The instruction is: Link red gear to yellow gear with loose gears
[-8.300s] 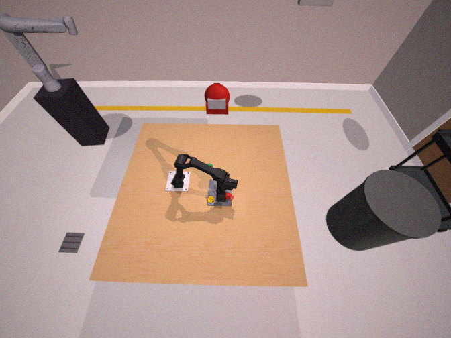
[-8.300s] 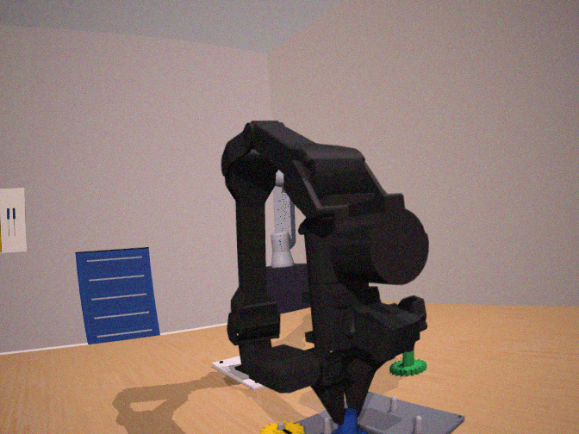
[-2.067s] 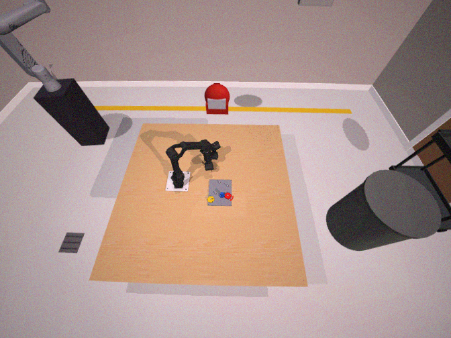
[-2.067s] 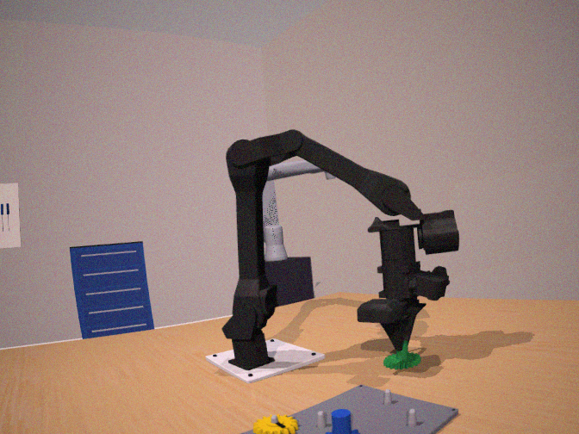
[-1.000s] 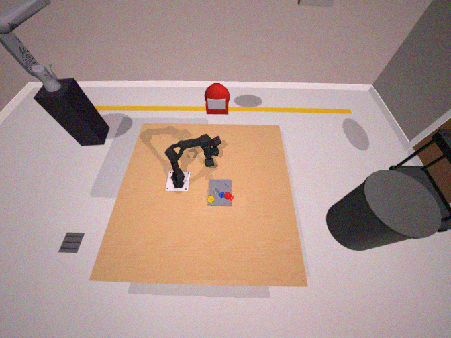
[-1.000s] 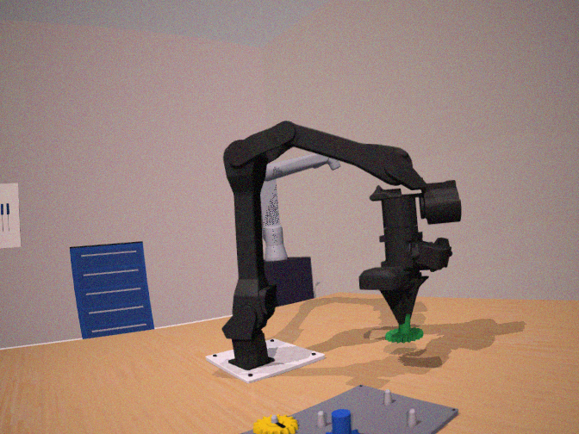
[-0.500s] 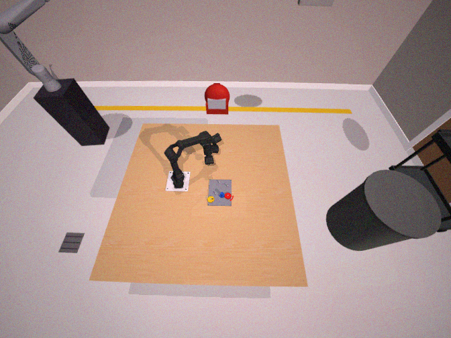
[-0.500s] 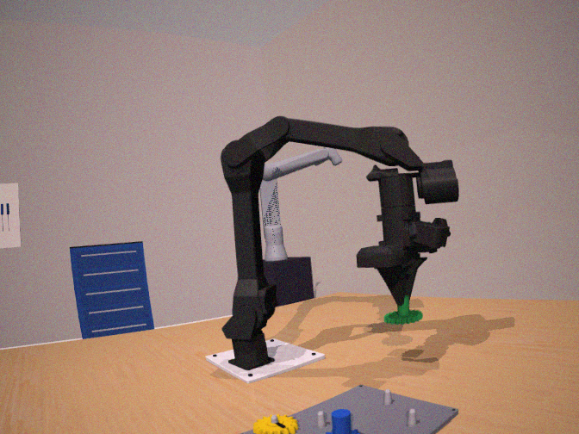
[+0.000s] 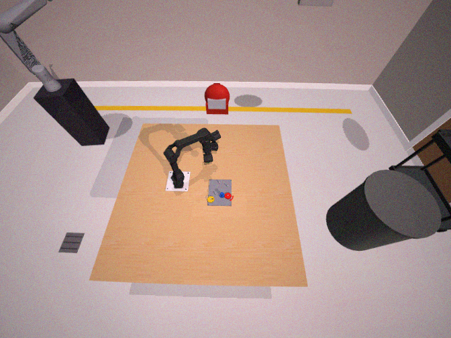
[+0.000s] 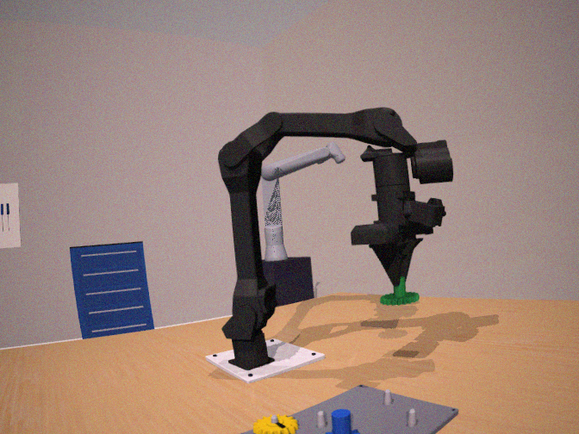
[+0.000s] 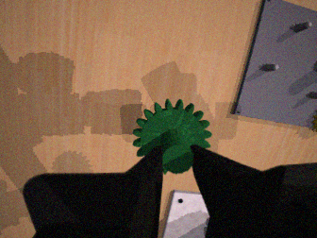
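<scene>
Gripping the green spur gear [image 10: 399, 299] [image 11: 171, 124] by its hub, well apart from the grey board [image 9: 225, 202] [image 10: 357, 402] [image 11: 279, 94], the parallel-jaw gripper [image 9: 208, 157] [image 10: 399, 282] [image 11: 175, 151] should carry it high and level over the board, centring its bore before pressing down.

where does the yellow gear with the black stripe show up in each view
Top: the yellow toothed gear with a black stripe is just below the picture's centre, at the board's lower left corner.
Exterior: bottom edge, near the middle, left of the blue gear.
Wrist: only a sliver, cut off by the right edge at mid-height.
Shared landmark: the flat grey board.
</scene>
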Robot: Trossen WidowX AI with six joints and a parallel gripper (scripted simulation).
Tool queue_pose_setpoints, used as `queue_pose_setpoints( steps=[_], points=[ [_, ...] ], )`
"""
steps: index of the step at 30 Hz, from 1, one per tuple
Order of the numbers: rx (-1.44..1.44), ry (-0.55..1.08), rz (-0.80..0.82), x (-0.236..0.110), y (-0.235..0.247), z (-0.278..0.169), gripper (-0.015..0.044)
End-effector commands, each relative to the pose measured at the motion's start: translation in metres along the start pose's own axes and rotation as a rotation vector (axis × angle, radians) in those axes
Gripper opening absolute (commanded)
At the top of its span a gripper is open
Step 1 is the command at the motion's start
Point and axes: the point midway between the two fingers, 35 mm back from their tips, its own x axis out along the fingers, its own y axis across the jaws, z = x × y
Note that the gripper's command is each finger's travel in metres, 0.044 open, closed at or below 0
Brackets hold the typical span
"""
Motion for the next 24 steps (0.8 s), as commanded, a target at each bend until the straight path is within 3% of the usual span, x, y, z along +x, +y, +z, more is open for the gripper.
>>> queue_pose_setpoints(
  steps=[1,10,24],
  points=[
    [-0.002,-0.014,0.005,-0.013,-0.002,-0.001,0.0],
    [-0.002,-0.013,0.004,-0.029,-0.005,-0.006,0.0],
    [0.017,-0.016,0.005,-0.02,-0.026,0.007,0.0]
  ],
)
